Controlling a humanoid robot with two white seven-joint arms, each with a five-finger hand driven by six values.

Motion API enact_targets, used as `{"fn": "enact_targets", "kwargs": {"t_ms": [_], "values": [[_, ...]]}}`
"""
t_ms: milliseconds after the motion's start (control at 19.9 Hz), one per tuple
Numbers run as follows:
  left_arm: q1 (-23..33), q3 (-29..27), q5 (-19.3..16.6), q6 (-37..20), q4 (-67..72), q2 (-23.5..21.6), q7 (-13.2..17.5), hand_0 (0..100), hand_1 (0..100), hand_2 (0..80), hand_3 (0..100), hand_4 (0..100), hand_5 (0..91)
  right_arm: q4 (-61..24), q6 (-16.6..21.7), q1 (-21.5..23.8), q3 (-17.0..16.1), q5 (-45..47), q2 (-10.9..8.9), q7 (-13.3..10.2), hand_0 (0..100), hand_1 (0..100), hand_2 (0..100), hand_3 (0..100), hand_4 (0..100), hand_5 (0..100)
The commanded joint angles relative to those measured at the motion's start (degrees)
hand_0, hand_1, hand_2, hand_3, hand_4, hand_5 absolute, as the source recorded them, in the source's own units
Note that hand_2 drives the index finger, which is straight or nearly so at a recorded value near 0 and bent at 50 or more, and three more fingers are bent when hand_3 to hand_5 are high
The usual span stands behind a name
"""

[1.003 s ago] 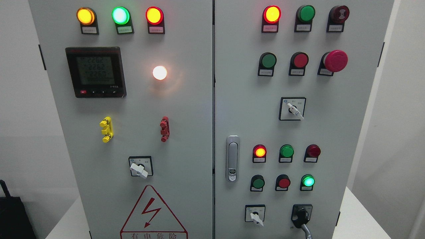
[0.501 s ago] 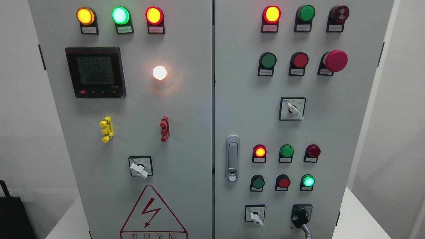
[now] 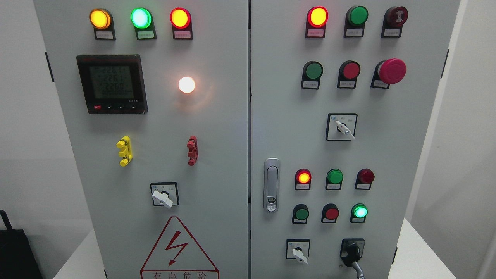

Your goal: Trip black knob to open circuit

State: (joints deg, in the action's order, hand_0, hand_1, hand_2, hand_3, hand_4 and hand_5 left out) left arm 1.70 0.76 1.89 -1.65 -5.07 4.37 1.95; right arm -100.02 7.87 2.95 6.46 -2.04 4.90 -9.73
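Scanning for fingers: neither hand is in view, so their state can't be told. Black knob [image 3: 352,250] sits at the bottom right of the right door [image 3: 387,155], its handle pointing down and slightly right, just right of a small white switch [image 3: 298,252]. Above it, a green lamp [image 3: 360,212] is lit and a red lamp [image 3: 303,177] glows. On the left door, the meter [image 3: 111,83] still reads about the same, with only its digits flickering against a second ago. White lamp [image 3: 186,85] is on as before. Nothing on the cabinet has moved.
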Motion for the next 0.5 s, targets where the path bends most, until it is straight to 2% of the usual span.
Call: {"fn": "enact_targets", "kwargs": {"t_ms": [0, 451], "values": [[-0.03, -0.05, 0.14, 0.07, 0.06, 0.03, -0.02, 12, 39, 0.0, 0, 0, 0.0, -2.11, 1.71, -1.10, 0.83, -0.42, 0.20, 1.56, 93, 96, 0, 100, 100, 94], [-0.03, -0.05, 0.14, 0.07, 0.06, 0.03, -0.02, 12, 39, 0.0, 0, 0, 0.0, -1.32, 1.97, -1.10, -0.93, 0.28, -0.24, 1.65, 93, 97, 0, 100, 100, 94]]}}
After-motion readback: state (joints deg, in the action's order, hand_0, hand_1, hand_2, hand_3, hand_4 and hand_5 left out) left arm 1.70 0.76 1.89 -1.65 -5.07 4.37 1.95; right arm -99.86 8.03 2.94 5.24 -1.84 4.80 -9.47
